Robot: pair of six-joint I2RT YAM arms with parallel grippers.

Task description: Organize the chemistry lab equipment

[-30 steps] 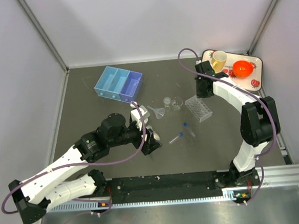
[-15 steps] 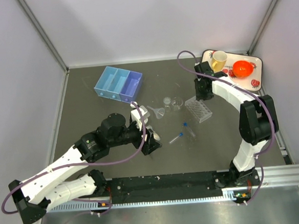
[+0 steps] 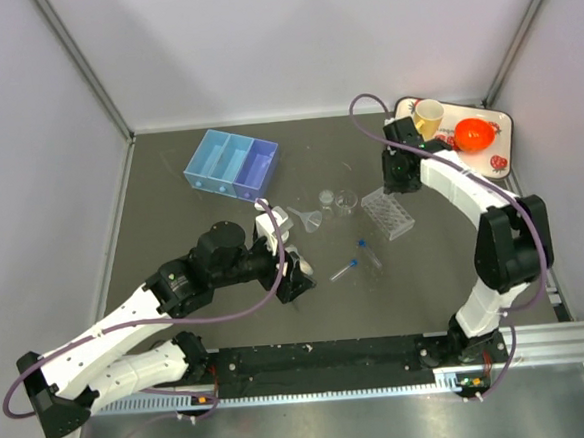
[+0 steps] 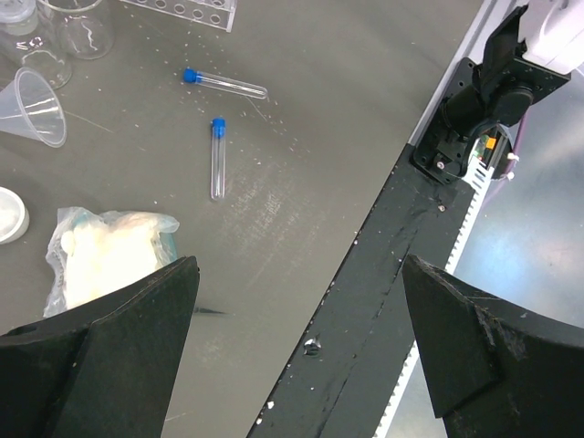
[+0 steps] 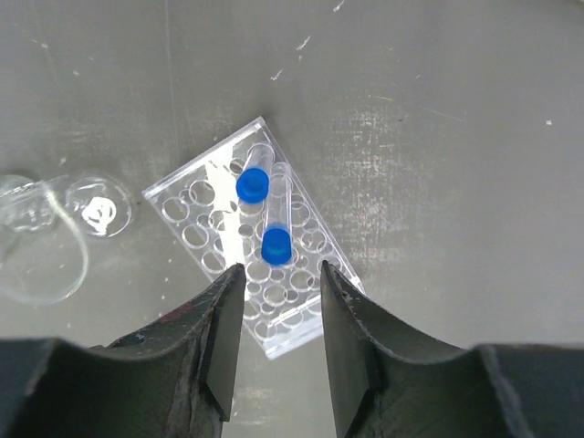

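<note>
Blue caps pick out four tubes. Two are at the clear tube rack (image 5: 205,228), which lies under your right gripper (image 5: 281,267). The upright tube (image 5: 253,185) stands in a hole near the rack's far end. The second tube (image 5: 277,214) shows its full length across the holes, and I cannot tell whether it is seated or only leaning. Your right fingers (image 5: 219,338) are a narrow gap apart with nothing between them, and they are held above the rack.

Compared with a second ago, your right arm's elbow has swung outward toward the right wall and down toward the base rail. The gripper end has barely shifted from its place at the rack's far side. Your left arm, the rack and the loose items lie where they were.

Your left gripper (image 4: 297,265) is spread wide and empty, well above the table (image 3: 173,237), just beside the bag of white material (image 4: 105,255). Two loose tubes (image 4: 217,157) lie flat on the table between that gripper and the rack, close together but not touching. The funnel (image 4: 36,105) sits near the bag, with the small beakers (image 4: 78,23) just past it, by the rack's end. The blue three-compartment tray (image 3: 231,163) stands well apart at the far left.
</note>
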